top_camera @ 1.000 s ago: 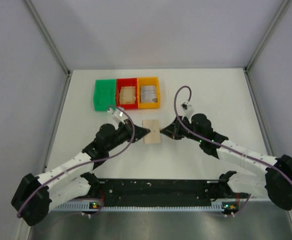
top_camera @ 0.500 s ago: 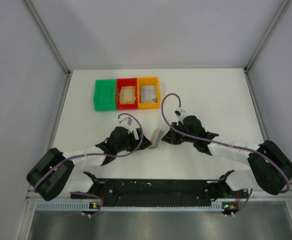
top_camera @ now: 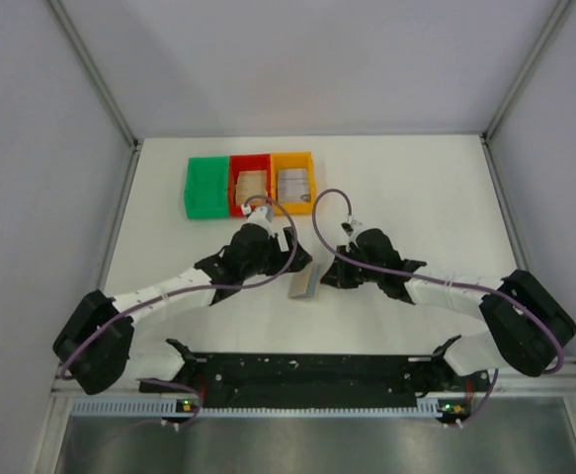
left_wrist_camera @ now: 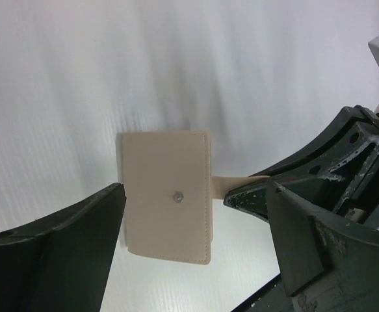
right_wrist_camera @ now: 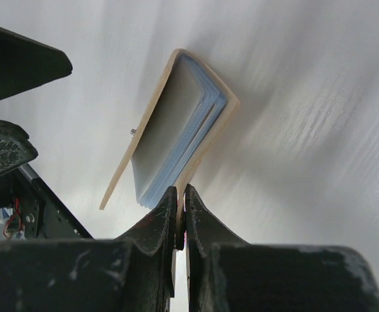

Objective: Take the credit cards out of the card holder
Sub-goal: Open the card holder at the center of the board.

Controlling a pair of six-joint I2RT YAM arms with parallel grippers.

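Robot lab cell, white panels (top_camera: 317, 59), aluminium framing (top_camera: 95, 74)

top: high, far | wrists: close, opposite sides | shared: card holder (left_wrist_camera: 163, 175)

You've got a white table (top_camera: 416, 188) boxed in by plain pale-grey panels: back wall (top_camera: 307, 59), L wall (top_camera: 31, 197), R wall (top_camera: 564, 178). Aluminium struts (top_camera: 95, 74) run down both back corners to the tabletop. Light's soft & even, shadows faint. Near edge: black rail (top_camera: 307, 370) w/ a brushed-metal sheet (top_camera: 317, 444) below it. In the wrist views the tabletop looks finely ribbed.
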